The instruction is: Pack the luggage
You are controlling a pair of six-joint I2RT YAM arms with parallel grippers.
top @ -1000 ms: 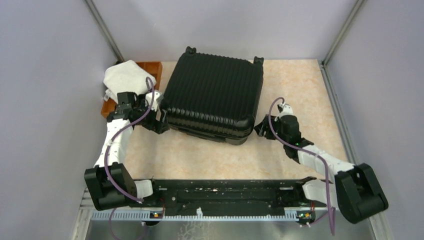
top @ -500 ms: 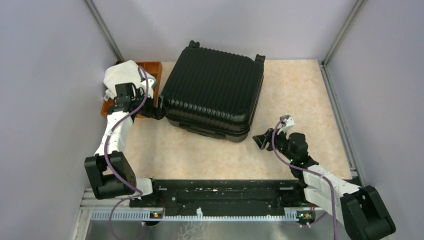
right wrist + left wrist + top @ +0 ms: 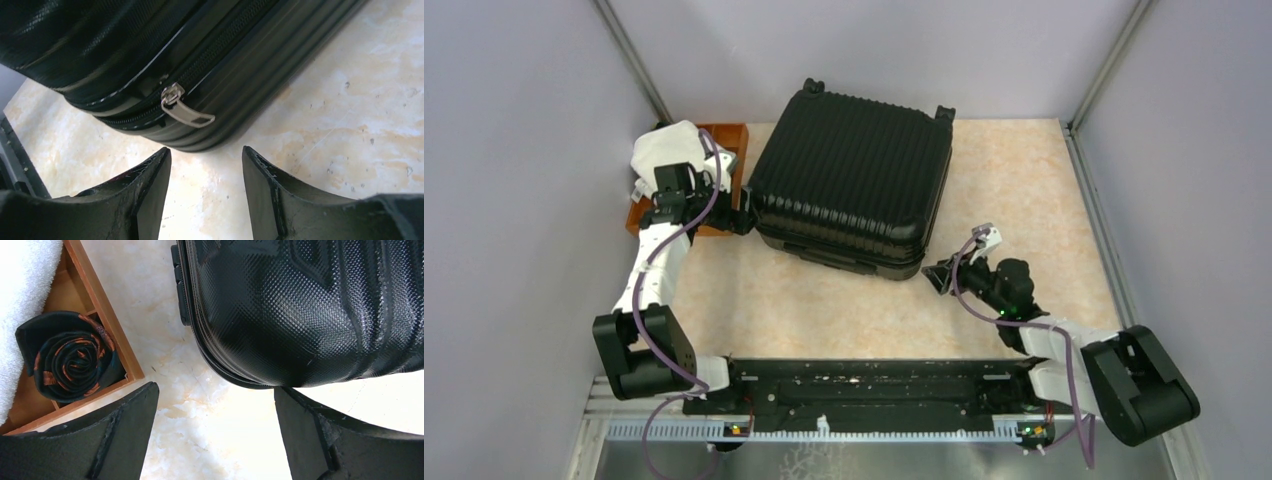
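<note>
The black ribbed luggage (image 3: 849, 180) lies closed and flat on the table, wheels at the far edge. My left gripper (image 3: 742, 218) is open and empty at its near left corner (image 3: 280, 315), between it and the wooden tray. My right gripper (image 3: 936, 278) is open and empty, just short of the luggage's near right corner. In the right wrist view a silver zipper pull (image 3: 186, 111) hangs from the closed zip, just ahead of my open fingers (image 3: 150, 187).
A brown wooden tray (image 3: 722, 140) stands at the far left with a white towel (image 3: 669, 155) over it and a rolled dark tie with orange pattern (image 3: 70, 357) in one compartment. Grey walls close in on three sides.
The right arm moved only a little, staying by the luggage's near right corner. The left gripper moved up to the corner by the tray. The luggage shifted slightly away.
</note>
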